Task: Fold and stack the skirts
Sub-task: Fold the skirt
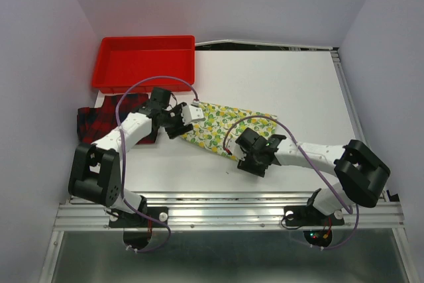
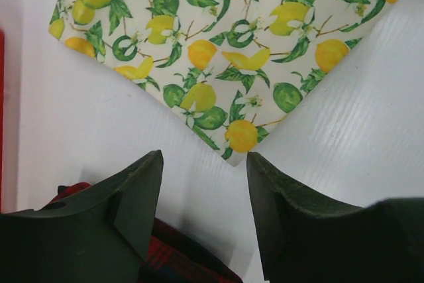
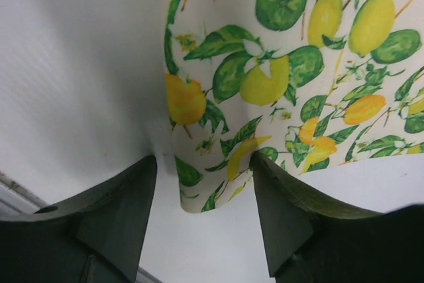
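The lemon-print skirt (image 1: 228, 124) lies flat on the white table, mid-table. The red-and-black plaid skirt (image 1: 99, 120) lies to its left, partly under the left arm. My left gripper (image 1: 180, 126) is open at the lemon skirt's left corner. In the left wrist view that gripper (image 2: 205, 157) holds nothing; the lemon skirt's corner (image 2: 232, 144) sits just ahead of the tips and the plaid skirt (image 2: 172, 256) lies below. My right gripper (image 1: 244, 152) is open at the near corner. In the right wrist view a curled corner of the lemon skirt (image 3: 205, 183) lies between the open fingers of the gripper (image 3: 204, 160).
A red plastic tray (image 1: 146, 39) stands at the back left, just behind the plaid skirt. The table's right edge has a metal rail (image 1: 344, 91). White walls close in the left and right sides.
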{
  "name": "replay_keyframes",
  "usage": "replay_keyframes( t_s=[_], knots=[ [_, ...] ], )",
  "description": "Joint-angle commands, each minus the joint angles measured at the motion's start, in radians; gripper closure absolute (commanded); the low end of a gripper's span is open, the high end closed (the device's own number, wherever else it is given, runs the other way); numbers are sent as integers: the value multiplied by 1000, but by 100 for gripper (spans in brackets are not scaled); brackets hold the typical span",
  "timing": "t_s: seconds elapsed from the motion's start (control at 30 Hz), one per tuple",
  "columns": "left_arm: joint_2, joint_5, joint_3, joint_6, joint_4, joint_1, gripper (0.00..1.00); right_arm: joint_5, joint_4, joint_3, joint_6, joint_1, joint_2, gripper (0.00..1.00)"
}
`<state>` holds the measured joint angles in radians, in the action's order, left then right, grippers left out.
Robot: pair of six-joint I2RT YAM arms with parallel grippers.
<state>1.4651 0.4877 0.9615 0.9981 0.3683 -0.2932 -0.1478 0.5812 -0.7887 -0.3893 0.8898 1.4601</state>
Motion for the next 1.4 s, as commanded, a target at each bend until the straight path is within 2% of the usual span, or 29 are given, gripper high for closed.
replay_keyframes(
  t_s=[0.0,0.03,0.13,0.17,0.2,0.27,0.33,0.43,0.47,0.53,0.57,0.6,0.73,0.9,1.03,1.17,1.37],
  knots=[
    [-69,-73,-95,92,-92,-104,35,-82,-135,28,-13,0,66,38],
    [-69,-104,-110,100,-124,-119,35,-94,-147,28,-5,0,80,40],
    [-51,-110,-127,85,-161,-141,35,-137,-210,31,-2,0,124,55],
    [-46,-109,-122,54,-169,-139,36,-159,-216,32,-5,0,138,69],
    [-40,-104,-118,56,-167,-139,37,-168,-216,29,-6,0,164,75],
    [-32,-87,-116,60,-157,-139,39,-174,-216,31,-10,0,148,80],
    [-29,-84,-118,68,-152,-139,42,-164,-205,31,-6,0,105,78],
    [3,-90,-104,74,-141,-139,56,-151,-156,14,-14,0,25,77],
    [11,-89,-99,76,-137,-139,59,-153,-150,8,-16,0,8,70],
    [30,-84,-87,77,-117,-139,57,-139,-107,-16,-25,0,-33,36],
    [34,-83,-70,65,-117,-139,54,-131,-101,-20,-22,0,-46,25],
    [37,-86,-63,45,-121,-139,47,-130,-95,-24,-22,0,-58,19],
    [50,-28,22,-47,-83,-119,45,-26,-37,-84,-10,-86,-113,24],
    [31,17,72,-203,-107,-126,44,186,26,-239,-55,-330,-89,25],
    [17,11,78,-269,-124,-153,41,269,28,-329,-97,-526,46,29],
    [9,-20,94,-271,-124,-193,40,372,52,-449,-163,-649,196,34],
    [20,-34,109,-283,-115,-196,41,439,72,-556,-278,-695,336,36]
  ],
)
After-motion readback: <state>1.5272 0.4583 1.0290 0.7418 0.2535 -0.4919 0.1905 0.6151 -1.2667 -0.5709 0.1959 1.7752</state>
